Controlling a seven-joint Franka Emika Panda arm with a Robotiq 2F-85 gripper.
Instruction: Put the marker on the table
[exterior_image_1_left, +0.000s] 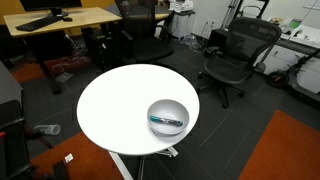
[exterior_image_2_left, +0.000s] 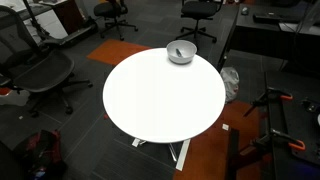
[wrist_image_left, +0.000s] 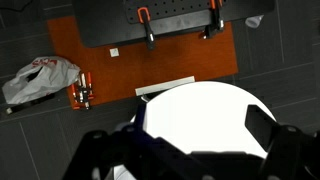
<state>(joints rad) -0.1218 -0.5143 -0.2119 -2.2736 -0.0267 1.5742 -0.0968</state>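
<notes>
The blue-teal marker (exterior_image_1_left: 166, 120) lies inside a grey bowl (exterior_image_1_left: 168, 116) near the edge of the round white table (exterior_image_1_left: 110, 105). In an exterior view the bowl (exterior_image_2_left: 181, 52) sits at the far edge of the table (exterior_image_2_left: 160, 100); the marker there is only a faint dark line. The arm and gripper do not show in either exterior view. In the wrist view my gripper (wrist_image_left: 195, 135) looks down from high above the white table top (wrist_image_left: 200, 105). Its dark fingers are spread wide apart with nothing between them. The bowl is mostly hidden behind the left finger in the wrist view, and the marker does not show there.
Black office chairs (exterior_image_1_left: 232, 58) and a light-wood desk (exterior_image_1_left: 60, 20) stand around the table. Orange carpet (wrist_image_left: 150, 65), a plastic bag (wrist_image_left: 40, 78) and a black stand with orange clamps (wrist_image_left: 175, 20) lie below in the wrist view.
</notes>
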